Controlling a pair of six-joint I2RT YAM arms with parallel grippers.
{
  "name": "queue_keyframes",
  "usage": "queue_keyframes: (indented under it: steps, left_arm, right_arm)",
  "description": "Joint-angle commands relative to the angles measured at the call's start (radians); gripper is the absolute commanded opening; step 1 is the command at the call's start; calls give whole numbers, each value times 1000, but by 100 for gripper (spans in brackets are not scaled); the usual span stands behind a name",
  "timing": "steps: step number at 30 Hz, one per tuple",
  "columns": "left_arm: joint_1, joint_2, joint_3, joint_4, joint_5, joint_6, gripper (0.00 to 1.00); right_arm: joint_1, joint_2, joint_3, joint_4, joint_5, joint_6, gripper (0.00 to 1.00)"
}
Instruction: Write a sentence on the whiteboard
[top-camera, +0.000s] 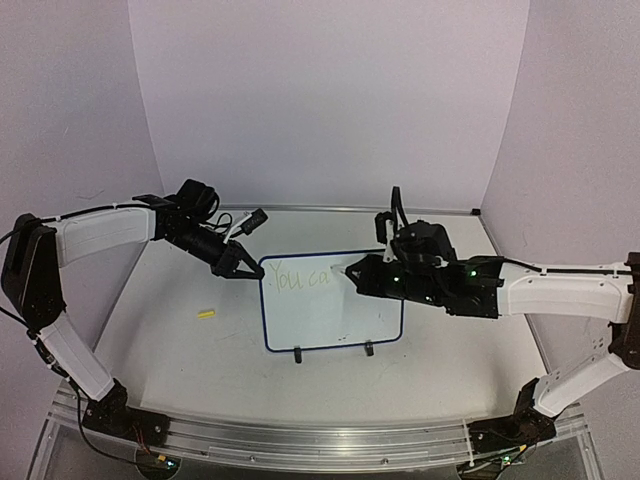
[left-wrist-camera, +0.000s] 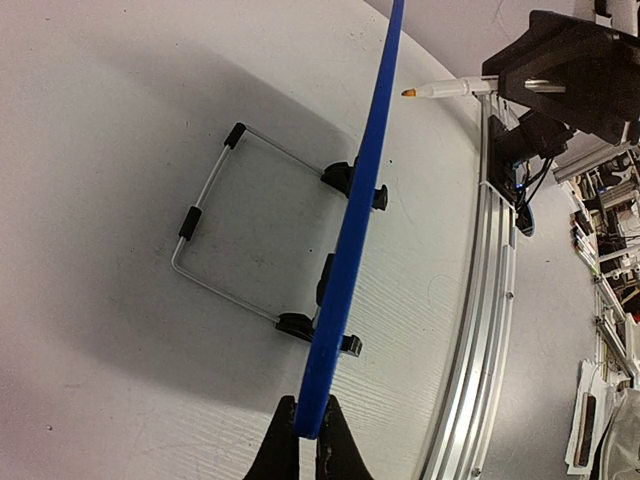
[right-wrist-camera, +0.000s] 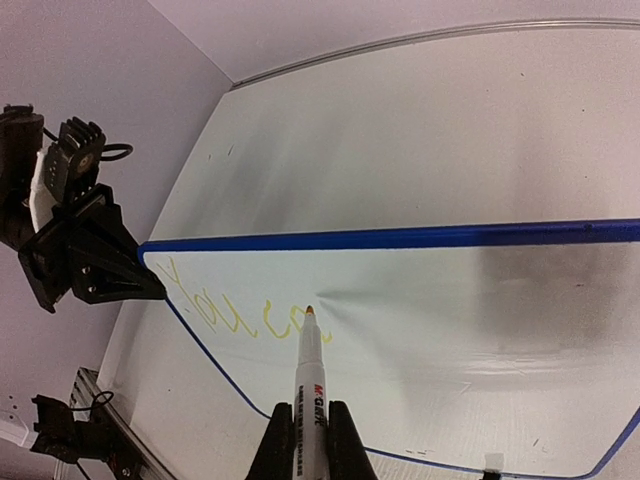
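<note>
A small yellow piece (top-camera: 206, 314) lies on the table (top-camera: 160, 350) at nine o'clock of the whiteboard (top-camera: 320, 325), well apart from it. The left gripper (top-camera: 244, 272) is clamped on the board's ten o'clock corner. The sentence (top-camera: 300, 279) reads "You ca" along the top. From three o'clock, the right gripper (top-camera: 362, 272) grasps a marker (right-wrist-camera: 308, 385) with its tip at the last letter. That arm hides the board's two o'clock corner.

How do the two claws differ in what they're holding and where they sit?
The left gripper pinches the whiteboard edge; the right gripper grips a marker. Left sits at the board's corner; right hangs over its face, by the writing. Both are shut.
</note>
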Motion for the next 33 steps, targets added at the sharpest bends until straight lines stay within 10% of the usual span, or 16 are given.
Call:
queue_keyframes:
  steps: [1,33]
  left_arm:
    - [-7,-14,18,-41,-70,28,0]
    - [-9,-18,17,-43,-74,28,0]
  right_arm:
    - [-6,24,54,4,20,-24,0]
    - [-5,18,-36,-50,25,53,0]
